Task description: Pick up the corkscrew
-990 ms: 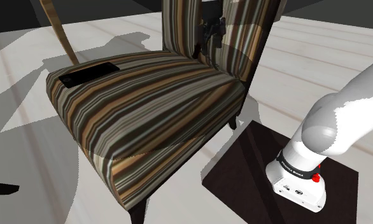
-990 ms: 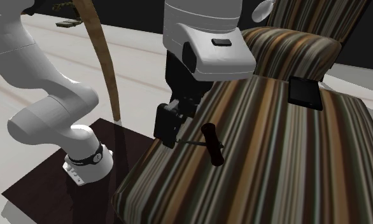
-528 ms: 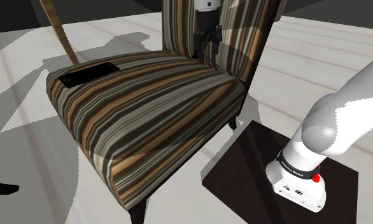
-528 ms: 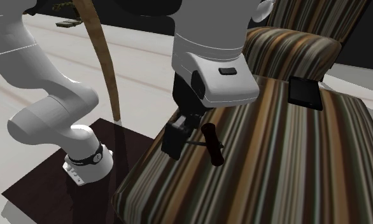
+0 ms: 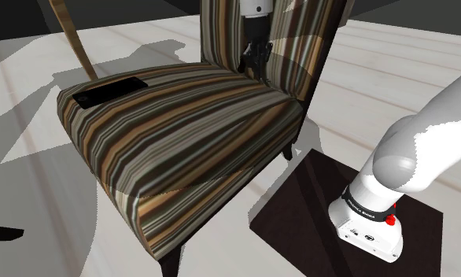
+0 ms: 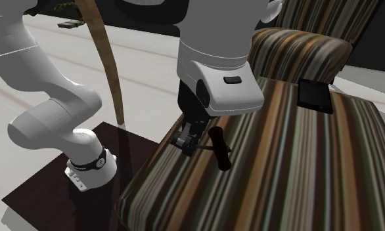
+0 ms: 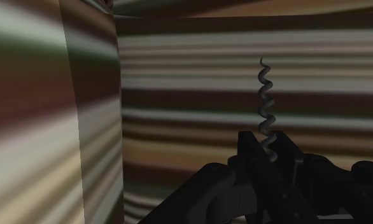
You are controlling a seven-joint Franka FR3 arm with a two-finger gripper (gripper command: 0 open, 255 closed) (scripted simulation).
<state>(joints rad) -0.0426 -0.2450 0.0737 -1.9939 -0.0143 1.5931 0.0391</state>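
**Claw [image 6: 187, 143] pinching the corkscrew [image 6: 219, 147] on the chair [image 6: 290, 177]**

Your claw is down at the striped seat. Its two black fingers [image 7: 250, 154] are pressed in on the corkscrew's metal spiral. In the wrist view you can see that spiral standing up from between them, with the stripes of the fabric behind it. The corkscrew lies on the seat close to the edge nearest the stand [image 6: 27, 197], with its dark handle on the side away from the claw. In the shoulder view the claw sits low where the seat meets the backrest [image 5: 221, 31]. A flat black slab [image 6: 315, 96] lies on the seat, well apart from the corkscrew.
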